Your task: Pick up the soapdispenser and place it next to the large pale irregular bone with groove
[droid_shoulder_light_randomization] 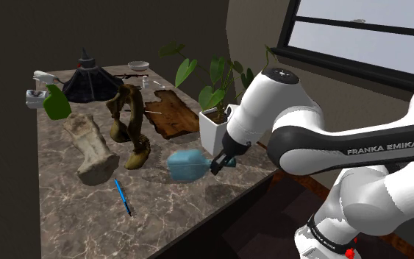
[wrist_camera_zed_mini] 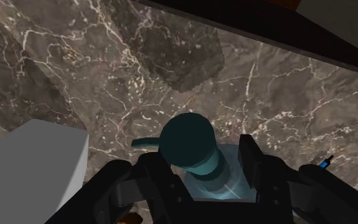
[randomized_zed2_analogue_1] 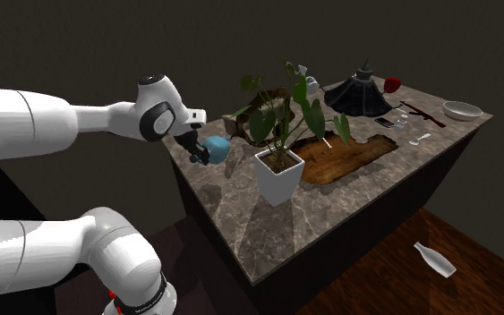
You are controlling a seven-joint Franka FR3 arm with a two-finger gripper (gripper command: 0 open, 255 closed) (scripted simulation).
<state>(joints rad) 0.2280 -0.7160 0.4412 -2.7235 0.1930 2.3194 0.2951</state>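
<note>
Over a dark, white-veined marble table (droid_shoulder_light_randomization: 73, 213), the shoulder view is showing the gripper (droid_shoulder_light_randomization: 220, 163) pinching a light blue soap dispenser (droid_shoulder_light_randomization: 187, 165) near the table's edge. Whether the dispenser's base is touching the marble is hard to tell. Well beyond the dispenser from the gripper, the large pale bone (droid_shoulder_light_randomization: 87, 147) is lying on the marble, with a blue pen (droid_shoulder_light_randomization: 122, 196) lying in the stretch between them. A white planter (droid_shoulder_light_randomization: 216, 126) holding a leafy plant is standing just beside the gripper, and a window (droid_shoulder_light_randomization: 359, 37) is sitting in the dim wall behind the arm. From the second exterior view, the gripper (randomized_zed2_analogue_1: 198, 154) is clasping the dispenser (randomized_zed2_analogue_1: 216, 148) at the table corner (randomized_zed2_analogue_1: 241, 242), the planter (randomized_zed2_analogue_1: 279, 174) is standing close by, and a white bowl (randomized_zed2_analogue_1: 462, 110) is resting at the far end. This angle is also bringing in a reddish wooden floor (randomized_zed2_analogue_1: 366, 286) with a pale bottle (randomized_zed2_analogue_1: 433, 259) lying on it. Looking along the hand, the wrist view is showing both black fingers (wrist_camera_zed_mini: 250, 159) pressing the dispenser's clear blue body, its dark teal pump head (wrist_camera_zed_mini: 189, 141) pointing away from the gripper (wrist_camera_zed_mini: 203, 172) over the marble.
</note>
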